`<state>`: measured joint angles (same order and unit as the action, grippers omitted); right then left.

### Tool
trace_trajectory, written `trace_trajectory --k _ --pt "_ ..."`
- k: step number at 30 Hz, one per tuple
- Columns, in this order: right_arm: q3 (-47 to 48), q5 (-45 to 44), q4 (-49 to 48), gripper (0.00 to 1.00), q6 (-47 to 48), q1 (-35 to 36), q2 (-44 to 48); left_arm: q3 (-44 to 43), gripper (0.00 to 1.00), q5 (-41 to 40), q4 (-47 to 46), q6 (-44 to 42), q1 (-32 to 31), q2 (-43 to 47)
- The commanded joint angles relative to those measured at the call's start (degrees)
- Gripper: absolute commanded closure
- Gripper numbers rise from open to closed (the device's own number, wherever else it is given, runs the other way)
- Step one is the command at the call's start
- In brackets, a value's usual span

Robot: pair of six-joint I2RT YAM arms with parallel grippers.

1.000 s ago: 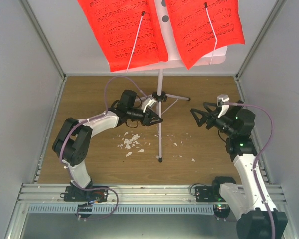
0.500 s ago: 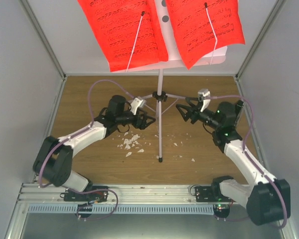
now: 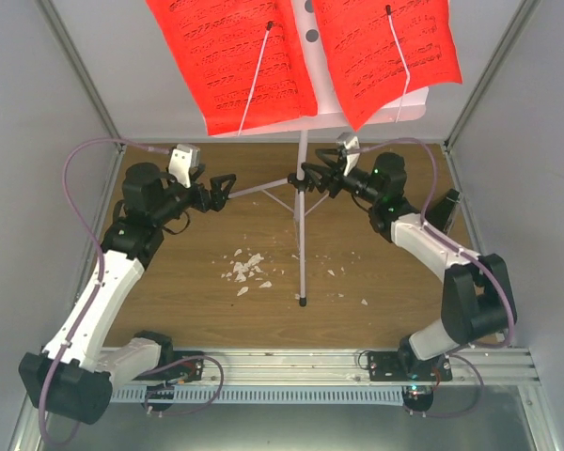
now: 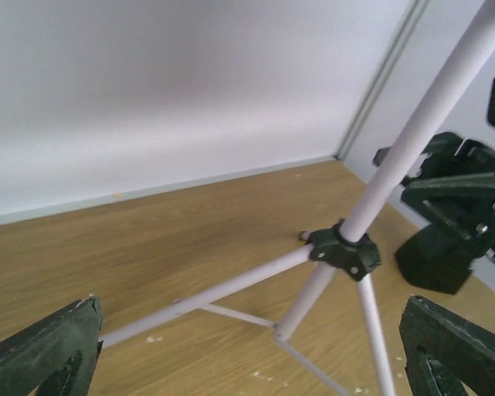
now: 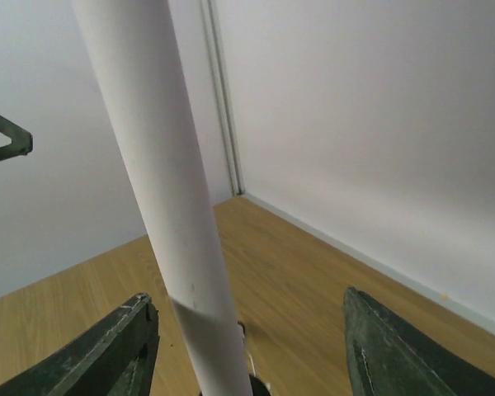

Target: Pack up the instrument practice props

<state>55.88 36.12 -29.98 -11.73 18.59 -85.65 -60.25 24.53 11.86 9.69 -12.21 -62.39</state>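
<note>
**White pole sits inside right pincer, not clamped yet**

White music stand (image 3: 302,235) is upright mid-table with its tripod legs spread. Right pincer (image 3: 318,174) is at the pole (image 5: 161,190), just above the black hub (image 4: 344,250). Its jaws are apart with the pole between them, hard against one finger and a clear gap to the other, so no grip yet. Left pincer (image 3: 227,181) is spread wide and holds nothing. One leg (image 4: 223,289) runs out ahead of it and passes beside one fingertip; contact cannot be told. The hub is further ahead.

Red sheets (image 3: 235,56) are high above both pincers, on the tray (image 3: 409,105) under thin white retainers. Metronome is on the table at the right, behind the right arm. Crumbs (image 3: 247,268) lie on the table (image 3: 169,301), back toward the bases from both pincers; not task items.

Risks, as judged:
- The pole is off-centre in the right jaws, so closing would likely shove it sideways before it clamps.
- The stand looks top-heavy with the sheets up on thin legs, so it could tip or skate.
- The left pincer is near enough to the leg to kick it and fold the tripod unevenly.
- Both pincers are near the same stand and could hit each other.
- Any jolt may slide the sheets off the tray.
</note>
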Motion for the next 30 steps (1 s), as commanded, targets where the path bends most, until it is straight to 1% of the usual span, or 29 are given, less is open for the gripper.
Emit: trace_trajectory --k 1,3,5,9,10,11,14,16,18,23,28,30 --pt "5.1 4.4 -1.7 0.39 2.7 1.2 -3.1 4.6 0.01 -10.9 -0.1 -2.9 0.2 5.1" --pt "6.9 5.0 -0.8 0.41 3.2 1.5 -4.9 6.6 0.01 -13.3 -1.7 -4.0 0.4 6.6" --pt "8.3 5.5 -0.6 0.44 3.5 1.7 -6.6 6.5 0.01 -15.1 -0.7 -4.9 0.6 6.9" --pt "11.0 6.9 -0.2 0.51 3.6 2.2 -9.3 7.7 0.01 -15.3 -0.8 -5.3 0.5 7.6" --pt "11.5 7.0 0.0 0.55 3.8 2.4 -9.8 7.9 0.01 -15.6 -0.8 -5.3 0.5 7.8" --pt "11.8 6.6 0.3 0.61 4.1 2.7 -10.0 8.1 0.01 -15.8 -0.9 -5.4 0.6 7.9" --pt "11.7 3.9 0.5 0.85 4.9 3.5 -10.0 8.1 0.01 -16.0 -0.9 -5.6 0.5 8.0" --pt "10.8 1.1 0.3 0.93 5.1 3.9 -9.1 8.1 0.01 -16.7 -0.7 -5.9 0.5 8.0" --pt "9.2 -2.8 -0.1 0.99 5.0 4.6 -7.7 8.3 0.01 -17.3 -0.5 -6.0 0.5 8.1" --pt "4.7 -16.6 -0.2 1.00 5.2 7.5 -2.9 8.7 0.01 -17.2 -0.5 -5.9 0.5 8.2" --pt "2.0 -32.2 0.7 1.00 0.6 9.9 1.5 8.6 0.01 -17.3 -0.4 -5.9 0.5 8.2" --pt "1.6 -35.8 1.3 1.00 -0.7 10.4 2.7 8.7 0.01 -17.4 -0.4 -5.9 0.6 8.4"
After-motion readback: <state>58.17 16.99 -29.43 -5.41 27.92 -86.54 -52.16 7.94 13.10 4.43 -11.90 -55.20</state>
